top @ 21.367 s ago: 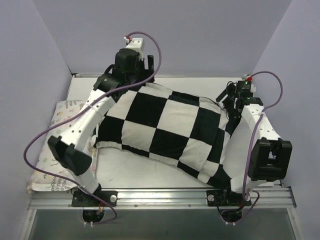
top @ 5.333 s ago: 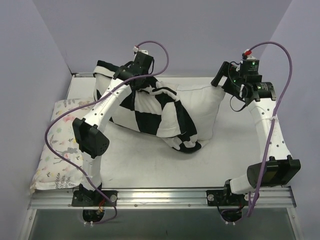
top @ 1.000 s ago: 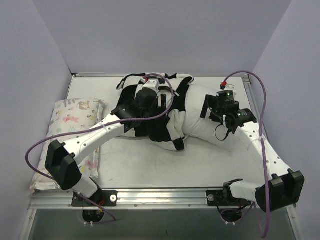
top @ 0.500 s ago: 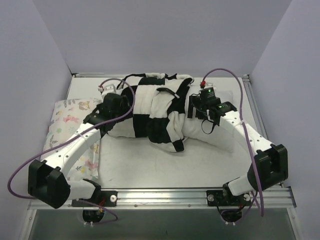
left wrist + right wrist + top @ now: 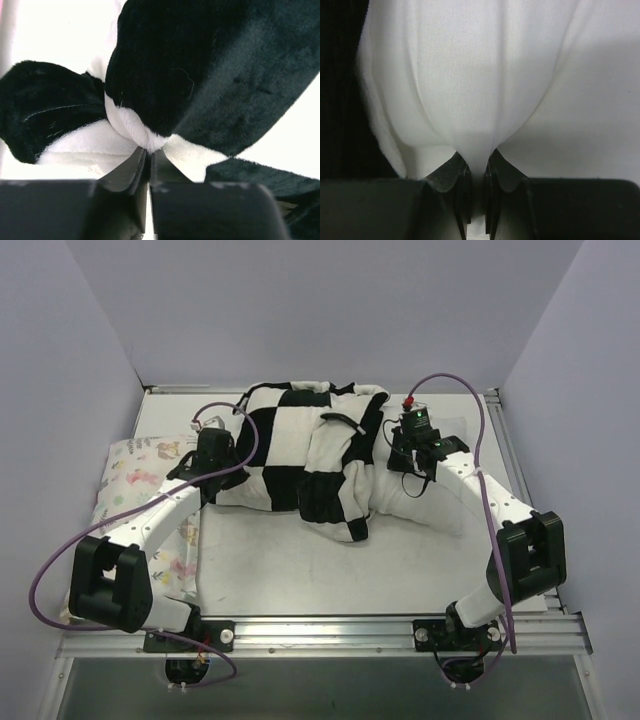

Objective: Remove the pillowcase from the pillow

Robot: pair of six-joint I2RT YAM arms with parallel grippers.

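- Your L gripper [image 5: 149, 152]: jaws clamped on a pinch of the pillowcase [image 5: 290, 440], black/white plush bunched right at the tips.
- Your R gripper [image 5: 477, 161]: jaws closed on a fold of the pillow [image 5: 432, 508], plain white fabric drawn into pleats btwn them.
- Pillowcase lies bunched nr the far edge of the table [image 5: 300, 575], mid-left, covering the pillow's left part.
- Pillow's bare white end sticks out toward the right edge.
- Along the left edge you've got a floral pillow [image 5: 140, 468], lying flat.
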